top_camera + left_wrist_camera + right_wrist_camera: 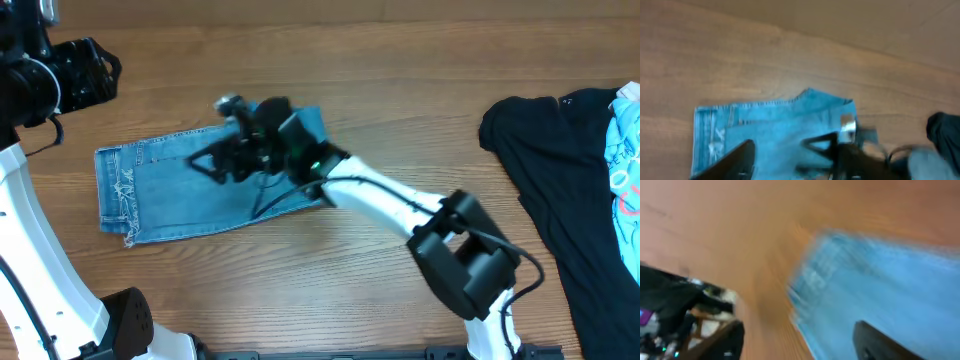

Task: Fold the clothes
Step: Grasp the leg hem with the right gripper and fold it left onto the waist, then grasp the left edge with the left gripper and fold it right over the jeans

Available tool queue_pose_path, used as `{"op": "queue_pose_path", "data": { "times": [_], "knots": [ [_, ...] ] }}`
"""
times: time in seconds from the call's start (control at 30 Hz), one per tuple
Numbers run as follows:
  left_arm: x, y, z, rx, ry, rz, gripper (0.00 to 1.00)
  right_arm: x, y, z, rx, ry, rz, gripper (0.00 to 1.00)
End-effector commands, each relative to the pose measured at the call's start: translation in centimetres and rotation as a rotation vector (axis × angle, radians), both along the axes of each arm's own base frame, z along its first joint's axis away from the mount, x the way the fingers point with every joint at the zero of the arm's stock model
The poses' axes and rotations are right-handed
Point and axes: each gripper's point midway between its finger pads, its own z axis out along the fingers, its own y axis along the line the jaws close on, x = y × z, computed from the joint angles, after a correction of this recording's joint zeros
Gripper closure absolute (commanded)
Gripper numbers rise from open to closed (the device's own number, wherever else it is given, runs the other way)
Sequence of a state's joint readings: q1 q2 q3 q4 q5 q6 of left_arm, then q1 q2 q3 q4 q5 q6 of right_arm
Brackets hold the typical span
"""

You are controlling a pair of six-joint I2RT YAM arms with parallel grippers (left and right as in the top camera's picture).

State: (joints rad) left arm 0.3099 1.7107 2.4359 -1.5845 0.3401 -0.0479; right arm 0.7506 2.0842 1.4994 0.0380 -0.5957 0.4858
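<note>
The light-blue jeans (pixel 160 190) lie folded in a flat rectangle on the wooden table, left of centre, with a stitched edge at the left end. They also show in the left wrist view (pixel 775 125) and, blurred, in the right wrist view (pixel 890 285). My right gripper (pixel 212 163) reaches across the jeans from the right. It is open and low over the cloth, with both fingers over the denim, and it holds nothing. My left gripper (pixel 800 169) hangs high at the back left (pixel 80 70), open and empty, looking down on the jeans and the right gripper (pixel 827 147).
A large black garment (pixel 560 170) lies at the right edge with a pale printed garment (pixel 625 160) on it. The right arm (pixel 400 205) stretches across the table's middle from its base at the front right (pixel 470 265).
</note>
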Motion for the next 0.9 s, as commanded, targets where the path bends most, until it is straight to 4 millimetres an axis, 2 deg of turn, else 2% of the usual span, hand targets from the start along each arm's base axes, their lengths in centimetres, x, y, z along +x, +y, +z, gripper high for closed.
{"op": "queue_pose_path", "data": {
  "times": [0.0, 0.03, 0.1, 0.17, 0.2, 0.27, 0.33, 0.4, 0.47, 0.5, 0.57, 0.67, 0.77, 0.87],
  "knots": [
    [-1.8, 1.3, 0.1, 0.078, 0.033, 0.058, 0.32, 4.7, -8.6, 1.1, -0.114, -0.062, -0.074, 0.22],
    [-2.0, 1.5, -0.2, 0.084, 0.052, 0.068, 0.30, 5.5, -11.4, 0.5, -0.179, -0.032, -0.119, 0.19],
    [-2.2, 1.4, -0.9, 0.072, 0.085, 0.070, 0.27, 6.2, -15.5, -0.8, -0.261, 0.049, -0.184, 0.16],
    [-2.2, 1.5, -1.8, 0.055, 0.123, 0.076, 0.27, 6.2, -18.4, -2.2, -0.306, 0.149, -0.221, 0.15],
    [-2.0, 1.6, -2.9, 0.043, 0.157, 0.079, 0.26, 5.9, -20.3, -3.1, -0.338, 0.213, -0.245, 0.15],
    [-1.7, 2.0, -5.2, 0.024, 0.238, 0.109, 0.24, 5.3, -22.6, -4.0, -0.385, 0.245, -0.232, 0.14],
    [-1.3, 2.8, -9.0, 0.004, 0.360, 0.143, 0.20, 4.5, -23.9, -4.5, -0.408, 0.274, -0.206, 0.12],
    [-0.8, 3.1, -13.6, -0.044, 0.481, 0.146, 0.22, 3.9, -24.7, -4.8, -0.421, 0.292, -0.185, 0.12],
    [-0.5, 3.8, -18.4, -0.096, 0.586, 0.155, 0.31, 3.2, -25.3, -5.1, -0.442, 0.304, -0.164, 0.12],
    [-0.3, 4.3, -20.8, -0.134, 0.622, 0.160, 0.31, 3.0, -25.3, -5.2, -0.447, 0.302, -0.152, 0.12],
    [-0.1, 5.2, -24.0, -0.211, 0.642, 0.151, 0.32, 2.6, -25.4, -5.3, -0.456, 0.314, -0.143, 0.12],
    [-0.8, 7.9, -27.9, -0.273, 0.646, 0.167, 0.21, 2.2, -25.6, -5.4, -0.463, 0.332, -0.140, 0.12],
    [-1.8, 10.0, -30.8, -0.331, 0.644, 0.187, 0.08, 2.1, -25.6, -5.4, -0.465, 0.337, -0.139, 0.12],
    [-1.9, 10.9, -33.0, -0.429, 0.584, 0.175, 0.05, 2.0, -25.6, -5.5, -0.465, 0.339, -0.139, 0.12]
  ]
}}
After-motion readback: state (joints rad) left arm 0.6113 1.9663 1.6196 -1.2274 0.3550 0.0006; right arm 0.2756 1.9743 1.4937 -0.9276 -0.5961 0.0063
